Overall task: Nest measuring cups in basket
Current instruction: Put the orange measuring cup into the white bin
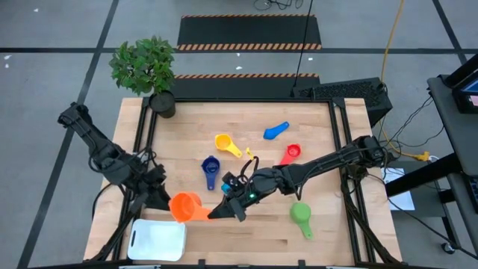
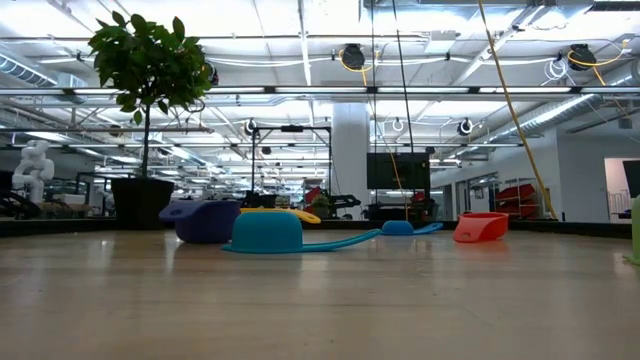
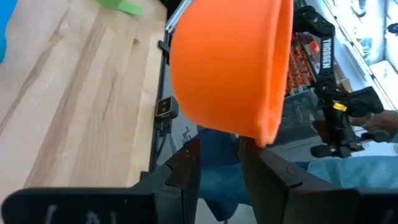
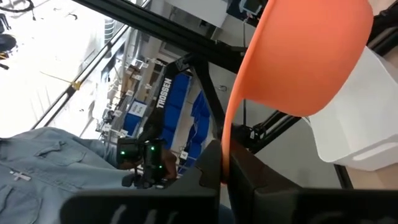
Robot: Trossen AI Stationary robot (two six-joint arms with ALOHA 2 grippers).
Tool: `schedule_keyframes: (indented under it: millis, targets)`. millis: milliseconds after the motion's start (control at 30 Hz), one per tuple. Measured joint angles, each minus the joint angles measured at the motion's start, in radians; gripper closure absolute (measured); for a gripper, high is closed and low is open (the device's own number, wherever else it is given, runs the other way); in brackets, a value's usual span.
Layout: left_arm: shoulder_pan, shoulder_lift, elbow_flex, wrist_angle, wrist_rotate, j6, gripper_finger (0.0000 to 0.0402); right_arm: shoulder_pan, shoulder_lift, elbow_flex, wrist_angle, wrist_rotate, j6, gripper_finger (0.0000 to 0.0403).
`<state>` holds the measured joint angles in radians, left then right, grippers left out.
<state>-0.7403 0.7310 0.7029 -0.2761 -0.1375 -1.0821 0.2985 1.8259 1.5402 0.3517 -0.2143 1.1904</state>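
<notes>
With the orange cup (image 1: 184,205) pinched by its handle in the right jaws (image 1: 216,214) and rim near the open left jaws (image 1: 166,200), I should close the left jaws on it, free the right grip, then lower it level into the basket (image 1: 157,240).

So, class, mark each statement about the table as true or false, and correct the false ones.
1. The orange cup is held up between both arms. True: the right tool is shut on its handle, and the left tool is open near its rim.
2. The white basket already holds two cups. False: nothing shows inside it.
3. The green cup lies on the table on the right arm's side. True.
4. The red cup sits inside the yellow cup. False: they lie apart on the wood.
5. The plant pot stands at the table's middle. False: it stands at a far corner, on the left arm's side.
</notes>
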Motion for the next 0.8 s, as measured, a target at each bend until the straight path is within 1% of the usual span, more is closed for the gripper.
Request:
schedule_keyframes:
  millis: [133, 300, 533, 800]
  targets:
    - [0.000, 0.006, 0.000, 0.030, -0.003, 0.008, 0.0289, -0.003, 0.000, 0.000, -0.019, -0.031, -0.013, 0.0403]
    - [0.000, 0.006, -0.001, 0.103, -0.003, 0.034, 0.0289, -0.007, -0.001, 0.000, -0.047, -0.096, -0.043, 0.0403]
    - [0.000, 0.006, -0.001, 0.110, 0.001, 0.040, 0.0289, -0.033, -0.001, 0.000, -0.050, -0.148, -0.059, 0.0403]
    - [-0.001, 0.003, -0.001, 0.117, 0.090, 0.034, 0.0289, -0.074, 0.000, 0.000, -0.050, -0.229, -0.054, 0.0403]
